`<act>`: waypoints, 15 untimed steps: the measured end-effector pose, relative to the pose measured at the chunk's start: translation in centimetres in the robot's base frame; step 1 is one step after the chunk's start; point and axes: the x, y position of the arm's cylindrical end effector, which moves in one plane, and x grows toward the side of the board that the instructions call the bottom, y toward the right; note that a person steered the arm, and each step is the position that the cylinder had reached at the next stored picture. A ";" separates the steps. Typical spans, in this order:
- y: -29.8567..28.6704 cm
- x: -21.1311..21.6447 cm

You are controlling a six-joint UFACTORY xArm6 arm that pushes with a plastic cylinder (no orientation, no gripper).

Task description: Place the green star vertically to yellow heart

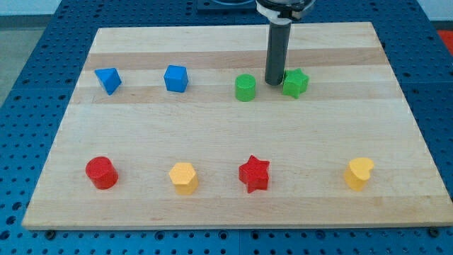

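Observation:
The green star lies on the wooden board in the upper row, right of centre. The yellow heart sits in the lower row at the view's right, below and to the right of the star. My tip stands just left of the green star, touching or nearly touching it, between the star and a green cylinder.
The upper row also holds a blue block and a blue cube at the view's left. The lower row holds a red cylinder, a yellow hexagon and a red star. Blue perforated table surrounds the board.

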 end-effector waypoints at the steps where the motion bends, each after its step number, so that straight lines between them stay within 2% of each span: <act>1: 0.3 0.0; 7: 11.7 0.0; 8: 12.1 0.1; 11: 4.1 0.7; 15: 4.4 0.9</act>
